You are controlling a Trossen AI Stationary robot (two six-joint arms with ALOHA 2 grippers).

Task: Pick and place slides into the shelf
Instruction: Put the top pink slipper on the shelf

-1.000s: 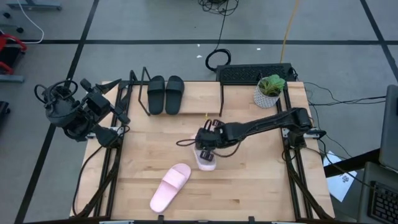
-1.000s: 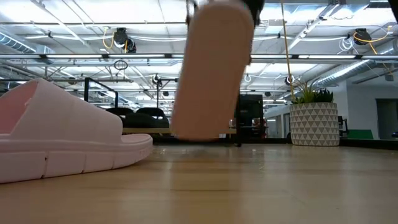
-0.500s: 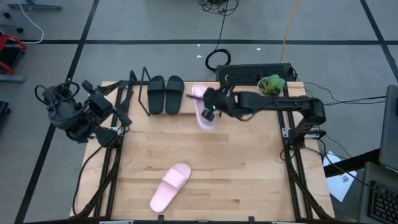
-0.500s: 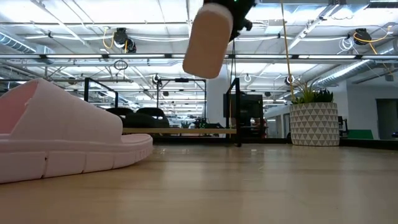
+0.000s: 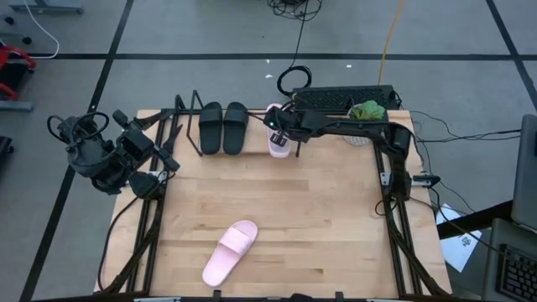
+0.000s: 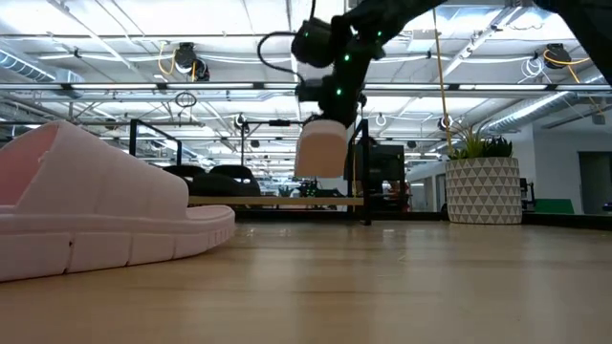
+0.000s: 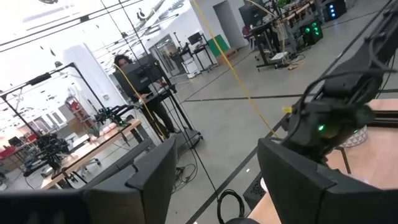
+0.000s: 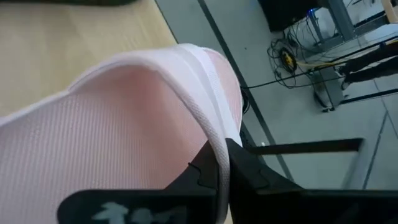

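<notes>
Light wooden boards make up the flat table top (image 5: 277, 210), which is ringed by a grey floor with dark lines. At the far edge of the table, the shelf (image 5: 252, 130) is seen as a pale wooden board with thin black wire ends. Behind it, a flat black keyboard (image 5: 342, 98) is placed, with a leafy green plant (image 5: 366, 113) in a patterned white pot beside it.

The long dark right arm is stretched across to the shelf. One pale pink slide (image 5: 277, 132) is held by the right gripper (image 5: 284, 126), whose fingers are closed on its edge. This slide is hung just over the shelf board, right beside the two matte black slides (image 5: 223, 127), which are laid side by side on the shelf. In the right wrist view, its sole is seen to be covered in tiny bumps, with a smooth rounded rim.

The second pink slide (image 5: 229, 252) is left on the near part of the table, well apart from the shelf.

The left gripper (image 5: 164, 151) is parked off the left edge, its fingers spread apart and holding nothing.
</notes>
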